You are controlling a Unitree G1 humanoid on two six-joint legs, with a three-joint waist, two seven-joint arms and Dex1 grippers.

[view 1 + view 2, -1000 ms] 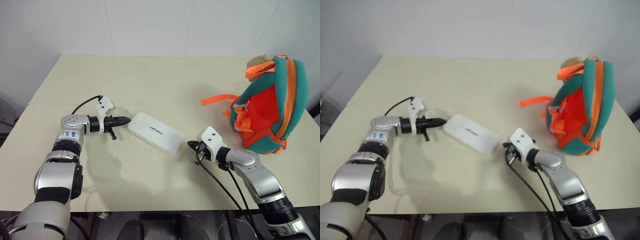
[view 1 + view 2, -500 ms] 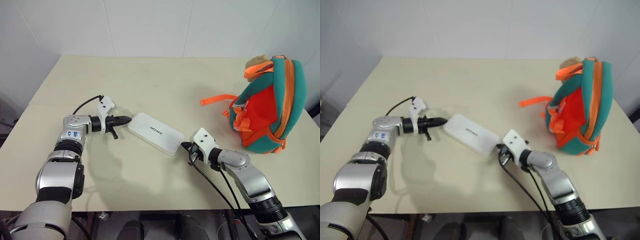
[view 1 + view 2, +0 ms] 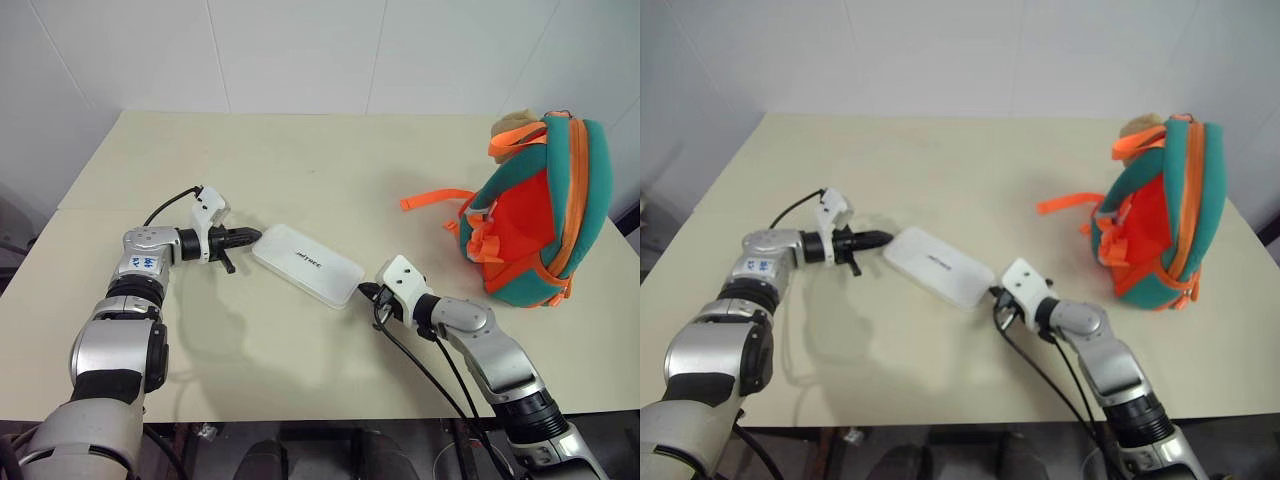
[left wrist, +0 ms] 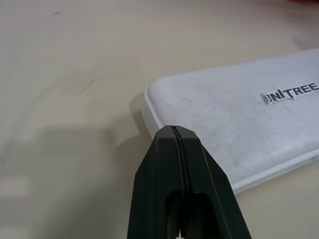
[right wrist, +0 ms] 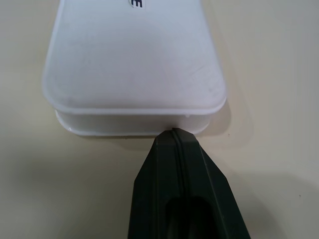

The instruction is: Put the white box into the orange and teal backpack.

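Closing in since a second ago, the right gripper [image 3: 366, 291] now meets the box's [image 3: 307, 265] near end, the left gripper [image 3: 252, 237] its far end, both shut. Squeeze evenly, 2 ends together. Box lies flat mid-table, long axis diagonal, well apart from the backpack [image 3: 540, 208].

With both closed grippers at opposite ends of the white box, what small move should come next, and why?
Probably press both inward to pinch it. The left gripper and right gripper, jaws shut, sit at opposite short ends of the flat glossy white box, which lies on the beige table. The orange and teal backpack stands apart on the robot's right, so the box must be lifted first.
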